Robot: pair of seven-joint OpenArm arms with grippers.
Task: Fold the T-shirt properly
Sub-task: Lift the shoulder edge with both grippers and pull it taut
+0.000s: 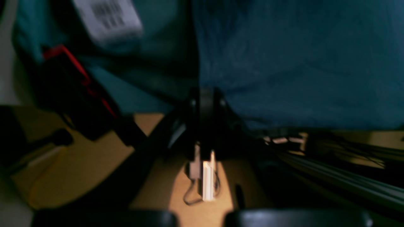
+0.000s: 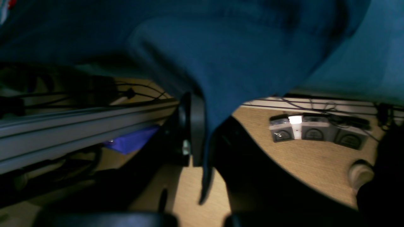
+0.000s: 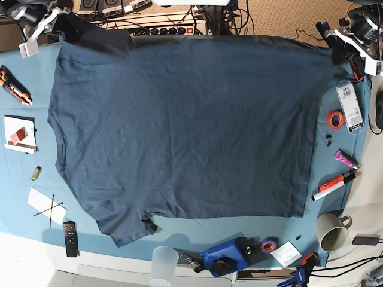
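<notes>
The dark navy T-shirt (image 3: 185,125) is spread out over the teal table cloth (image 3: 179,230), its far edge held up off the table by both grippers, its sleeves toward the base view's left. At the far left corner my right gripper (image 3: 63,25) is shut on the shirt's edge. The right wrist view shows the fabric (image 2: 236,56) pinched in the right gripper (image 2: 202,132), with a tip hanging below. At the far right corner my left gripper (image 3: 339,51) is shut on the shirt's other corner. In the blurred left wrist view that corner (image 1: 300,63) meets the closed left gripper (image 1: 205,101).
Around the shirt lie a box cutter (image 3: 13,84), a remote (image 3: 70,238), a plastic cup (image 3: 163,263), a blue tool (image 3: 224,256), tape rolls (image 3: 336,118), markers (image 3: 335,182) and a mug (image 3: 333,231). A power strip (image 3: 173,28) and cables sit behind the table's far edge.
</notes>
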